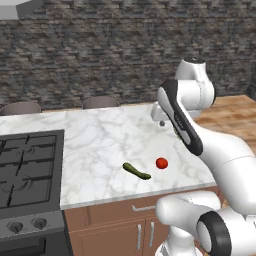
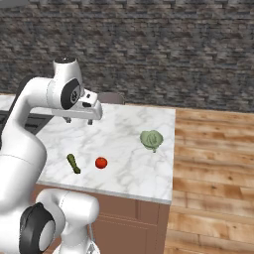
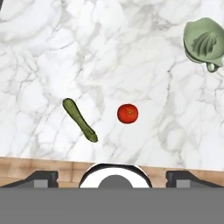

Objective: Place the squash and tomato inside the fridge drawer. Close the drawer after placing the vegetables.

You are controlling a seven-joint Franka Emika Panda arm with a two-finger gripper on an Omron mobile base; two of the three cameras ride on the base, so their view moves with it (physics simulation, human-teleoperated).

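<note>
Marble counter (image 1: 100, 145), white and veined, carries both vegetables near its front edge: the squash (image 1: 136, 171) lies flat at a slant, and the tomato (image 1: 161, 163) sits just beside it, apart from it, toward the counter's open end. Further along that end rests a pale green citrus juicer, well away from the pair. A black stove (image 1: 27, 172) is set into the counter on the other side.

The gripper (image 2: 79, 120) hangs high above the counter, pointing down, its fingers spread wide with nothing between them. From the hand view the squash (image 3: 79, 120) and tomato (image 3: 127, 113) lie below and a little ahead of it. Neither has been picked up, so I'd say the job has hardly begun. I can't see the fridge drawer from where things stand.

What worries me is the tomato. It is round and glossy, and a finger that comes down off-centre could nudge it rolling toward the front edge, which is close. The squash is slim and slanted; if the fingers aren't turned across its width, they may close along it and skid it sideways into the tomato. Grabbing the juicer by mistake seems unlikely, given the gap.
</note>
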